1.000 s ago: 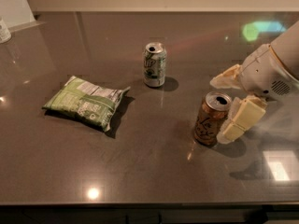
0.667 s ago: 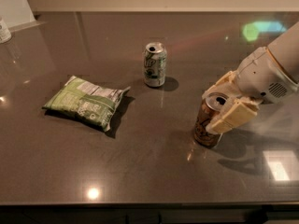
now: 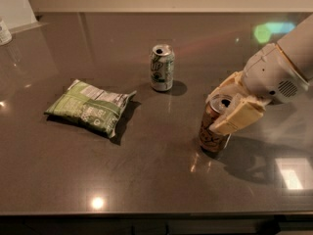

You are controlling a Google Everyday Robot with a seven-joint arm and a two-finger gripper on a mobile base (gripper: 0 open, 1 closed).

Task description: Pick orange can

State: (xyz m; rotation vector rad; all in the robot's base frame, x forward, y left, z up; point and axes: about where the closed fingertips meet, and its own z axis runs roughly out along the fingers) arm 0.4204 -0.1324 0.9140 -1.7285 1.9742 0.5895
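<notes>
The orange can (image 3: 211,135), copper-orange with dark lettering and a silver top, stands on the dark countertop (image 3: 156,180) at the right, leaning a little. My gripper (image 3: 227,103) comes in from the right and is shut on the can's upper part. One cream finger (image 3: 238,116) lies across the can's near side. The other finger (image 3: 224,85) is behind the can. The can's base looks to be at the countertop surface.
A white-and-green can (image 3: 162,67) stands upright at the centre back. A green chip bag (image 3: 90,106) lies flat at the left. A white container (image 3: 4,31) sits at the far left edge. The counter's front edge runs along the bottom.
The gripper moved left and its fingers closed from either side onto the orange can. The can now leans slightly. The other objects have not moved.
</notes>
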